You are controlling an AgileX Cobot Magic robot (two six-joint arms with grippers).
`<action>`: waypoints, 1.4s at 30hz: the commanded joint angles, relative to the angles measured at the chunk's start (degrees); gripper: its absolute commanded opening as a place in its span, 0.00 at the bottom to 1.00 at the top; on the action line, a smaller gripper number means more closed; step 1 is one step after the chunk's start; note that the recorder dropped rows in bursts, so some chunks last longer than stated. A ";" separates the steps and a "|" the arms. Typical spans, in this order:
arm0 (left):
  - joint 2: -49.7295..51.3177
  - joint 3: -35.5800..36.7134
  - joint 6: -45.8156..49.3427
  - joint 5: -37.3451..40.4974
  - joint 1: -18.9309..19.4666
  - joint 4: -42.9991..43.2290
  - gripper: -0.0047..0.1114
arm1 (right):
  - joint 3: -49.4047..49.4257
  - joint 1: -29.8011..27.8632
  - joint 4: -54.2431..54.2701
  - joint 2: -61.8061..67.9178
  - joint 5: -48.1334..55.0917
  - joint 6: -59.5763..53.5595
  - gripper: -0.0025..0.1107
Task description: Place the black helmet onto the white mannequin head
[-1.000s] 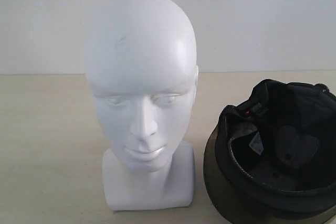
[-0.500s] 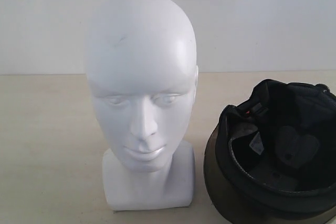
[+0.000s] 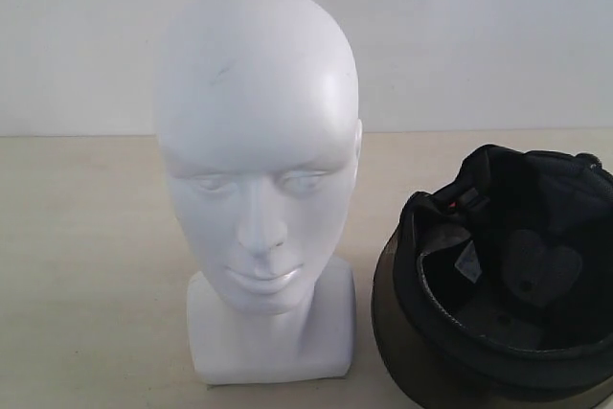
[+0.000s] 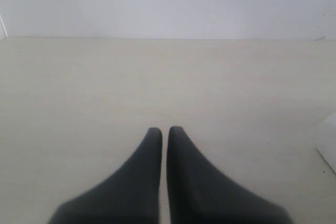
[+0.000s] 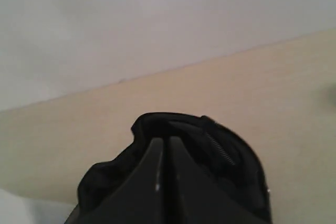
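The white mannequin head (image 3: 257, 141) stands upright on its squarish base, left of centre on the table, its face turned to the exterior camera. To its right the black helmet (image 3: 498, 275) lies with its padded opening turned up and its brown shell (image 3: 397, 347) low at the front. Neither gripper shows in the exterior view. My right gripper (image 5: 163, 141) is shut, its tips still short of the helmet's black lining (image 5: 231, 156); nothing shows between them. My left gripper (image 4: 165, 129) is shut over bare table.
The pale beige table (image 3: 86, 265) runs back to a plain white wall (image 3: 479, 35). A white corner (image 4: 328, 141) shows at the edge of the left wrist view, apart from the left gripper.
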 commanded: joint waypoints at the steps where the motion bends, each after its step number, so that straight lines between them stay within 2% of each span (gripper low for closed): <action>1: -0.19 -0.08 -0.36 0.02 -0.15 -0.19 0.08 | -9.56 -0.19 11.19 10.54 8.98 -10.40 0.02; 4: -0.19 -0.08 -0.36 0.02 -0.15 -0.19 0.08 | -17.03 -0.09 12.60 16.83 15.26 -10.66 0.02; 10: -0.19 -0.08 -0.36 0.02 -0.15 -0.19 0.08 | -26.42 0.38 12.60 24.00 21.27 -8.13 0.02; 14: -0.19 -0.08 -0.36 0.02 -0.15 -0.19 0.08 | -27.52 5.39 11.49 26.51 23.50 -6.40 0.02; 19: -0.19 -0.08 -0.36 0.02 -0.15 -0.19 0.08 | -27.52 17.91 -5.15 28.98 25.26 5.14 0.02; 24: -0.19 -0.08 -0.36 0.02 -0.15 -0.19 0.08 | -27.52 26.20 -25.53 30.92 30.25 21.72 0.02; 29: -0.19 -0.08 -0.36 0.02 -0.15 -0.19 0.08 | -27.22 26.77 -32.18 33.42 39.92 25.67 0.02; 37: -0.19 -0.08 -0.36 0.02 -0.15 -0.19 0.08 | -23.77 26.68 -37.63 39.43 37.06 27.69 0.02; 42: -0.19 -0.08 -0.36 0.02 -0.15 -0.19 0.08 | -23.63 26.68 -43.53 43.32 39.49 30.99 0.02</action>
